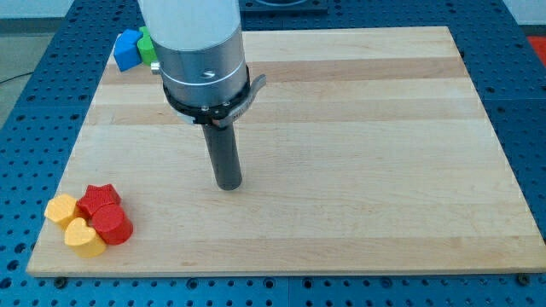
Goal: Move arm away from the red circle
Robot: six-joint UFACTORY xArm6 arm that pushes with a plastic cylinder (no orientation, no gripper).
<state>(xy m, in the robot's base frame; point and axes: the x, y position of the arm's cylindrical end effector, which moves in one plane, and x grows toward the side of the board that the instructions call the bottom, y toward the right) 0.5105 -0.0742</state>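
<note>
Wooden board [358, 128] on a blue pegged bench. My tip [229, 184] sits mid-board, well apart from the red circle [112, 226] at the view's bottom left, which touches a red star [100, 198] and yellow heart, near a yellow block [62, 208]. No pincer here, just a rod. Blue block [127, 49] and green block [147, 44] sit top left.

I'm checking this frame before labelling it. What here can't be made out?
- Green block, camera view: mostly hidden behind the arm, shape unclear.
- Blue block: exact shape hard to tell.
- Arm: upper part cut off by the view's top.
- My tip shows, well right of the red circle.
</note>
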